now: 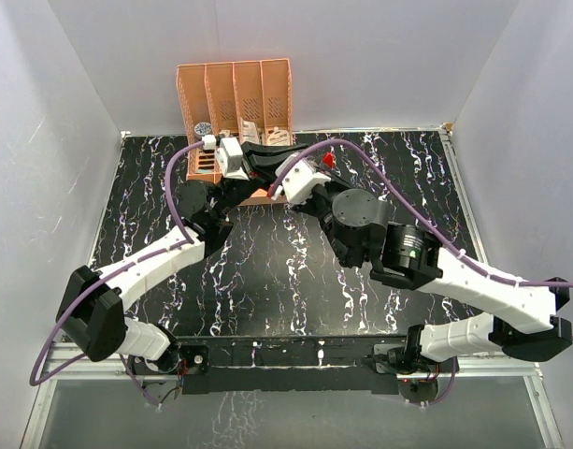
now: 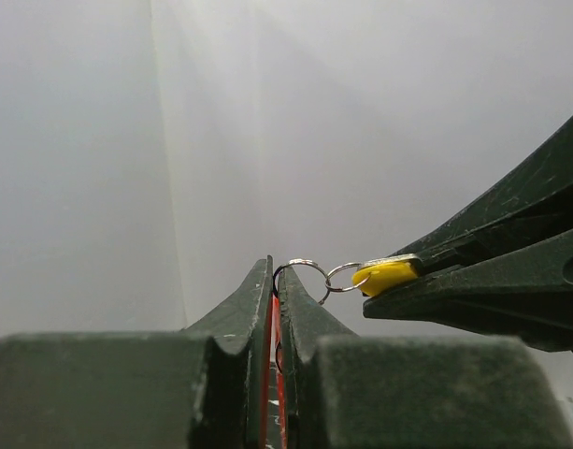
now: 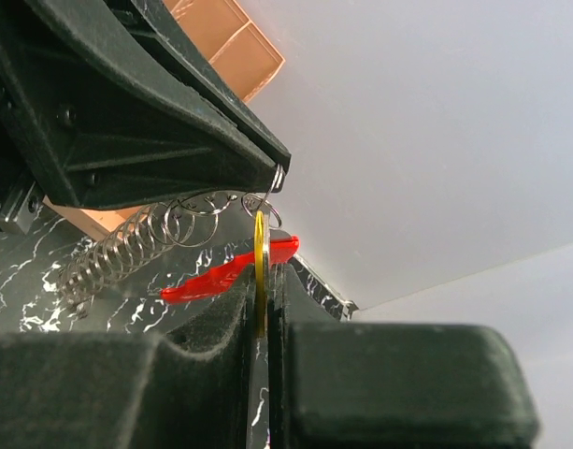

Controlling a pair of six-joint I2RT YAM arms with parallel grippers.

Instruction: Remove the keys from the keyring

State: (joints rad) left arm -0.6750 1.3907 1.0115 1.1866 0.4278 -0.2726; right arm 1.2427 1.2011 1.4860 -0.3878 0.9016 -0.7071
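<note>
At 12 o'clock on the bench (image 1: 267,281), just in front of the orange rack (image 1: 235,84), the two arms meet. The left end effector (image 2: 274,281) is pinched narrow on the metal keyring (image 2: 272,346). The right end effector (image 3: 261,273) is clamped on the key (image 2: 384,277). In the left wrist view the key sits at 3 o'clock of the keyring (image 2: 305,262), joined through a smaller link ring (image 2: 346,265). Both ends are gripped, but nothing is off yet. Working the key out of the wire remains.
</note>
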